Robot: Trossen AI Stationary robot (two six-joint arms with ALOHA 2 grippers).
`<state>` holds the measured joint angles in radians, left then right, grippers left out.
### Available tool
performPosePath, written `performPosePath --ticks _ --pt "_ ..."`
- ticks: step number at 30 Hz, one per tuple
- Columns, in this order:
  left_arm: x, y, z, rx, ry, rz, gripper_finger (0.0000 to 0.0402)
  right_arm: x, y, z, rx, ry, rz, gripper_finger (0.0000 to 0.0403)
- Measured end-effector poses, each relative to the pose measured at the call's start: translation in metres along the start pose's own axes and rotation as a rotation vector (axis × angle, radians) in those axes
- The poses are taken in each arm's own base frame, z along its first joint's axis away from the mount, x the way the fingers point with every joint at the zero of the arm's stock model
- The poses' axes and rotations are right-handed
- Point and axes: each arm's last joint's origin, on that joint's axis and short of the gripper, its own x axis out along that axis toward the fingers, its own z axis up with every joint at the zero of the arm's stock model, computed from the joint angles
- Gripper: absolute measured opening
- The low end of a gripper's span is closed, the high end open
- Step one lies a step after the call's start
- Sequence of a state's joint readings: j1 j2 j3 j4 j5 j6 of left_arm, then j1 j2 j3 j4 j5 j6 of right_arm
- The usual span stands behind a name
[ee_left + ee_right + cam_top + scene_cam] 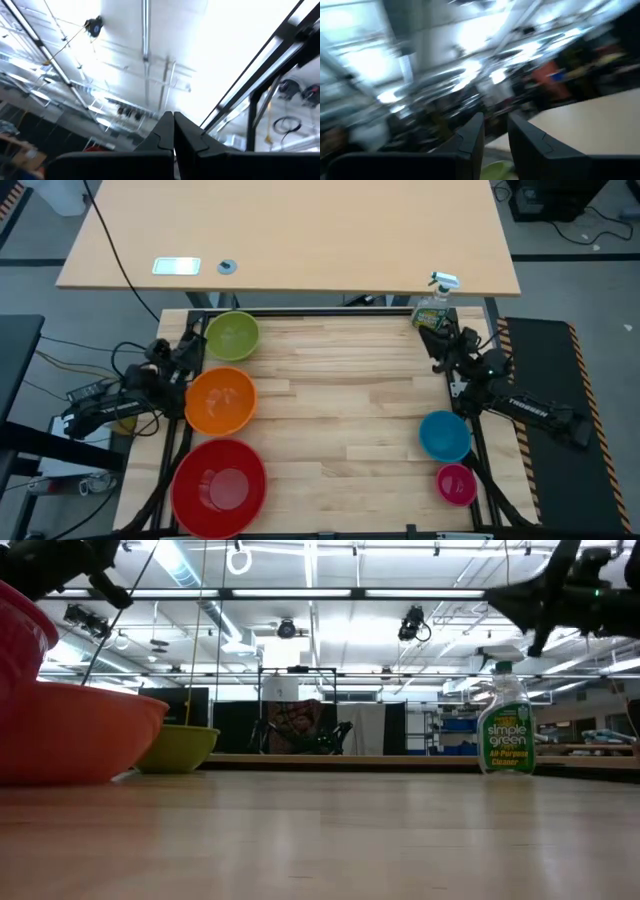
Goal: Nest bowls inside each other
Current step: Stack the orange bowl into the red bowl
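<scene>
Five bowls rest on their bases on the wooden table. Down the left side stand the lime green bowl (232, 336), the orange bowl (221, 400) and the red bowl (219, 486). On the right are the blue bowl (444, 435) and the magenta bowl (456, 484). My left gripper (173, 131) is shut on nothing and points up at the ceiling, beside the green bowl's left rim (190, 348). My right gripper (495, 125) stands a little open with nothing between its fingers, raised at the far right (441, 340) near the spray bottle.
A green spray bottle (436, 305) stands upright at the table's far right corner (505, 725). A lighter desk (300, 240) lies beyond the far edge. The middle of the wooden table (340, 420) is bare between the two groups of bowls.
</scene>
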<state>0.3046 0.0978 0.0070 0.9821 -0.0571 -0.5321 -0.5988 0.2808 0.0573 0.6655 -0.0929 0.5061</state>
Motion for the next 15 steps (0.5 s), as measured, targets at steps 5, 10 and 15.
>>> performPosePath --ticks 5,10,15 --pt "0.002 -0.002 0.003 -0.044 -0.008 -0.005 0.0005 0.035 0.022 0.023 -0.063 0.081 0.120 0.0096" --pt "0.002 -0.002 0.004 -0.073 -0.018 -0.010 0.0005 0.089 0.032 0.031 -0.021 0.168 0.086 0.0096" --pt "0.002 -0.002 0.004 -0.100 -0.029 0.003 0.0005 0.147 0.037 0.013 0.121 0.302 0.087 0.0096"
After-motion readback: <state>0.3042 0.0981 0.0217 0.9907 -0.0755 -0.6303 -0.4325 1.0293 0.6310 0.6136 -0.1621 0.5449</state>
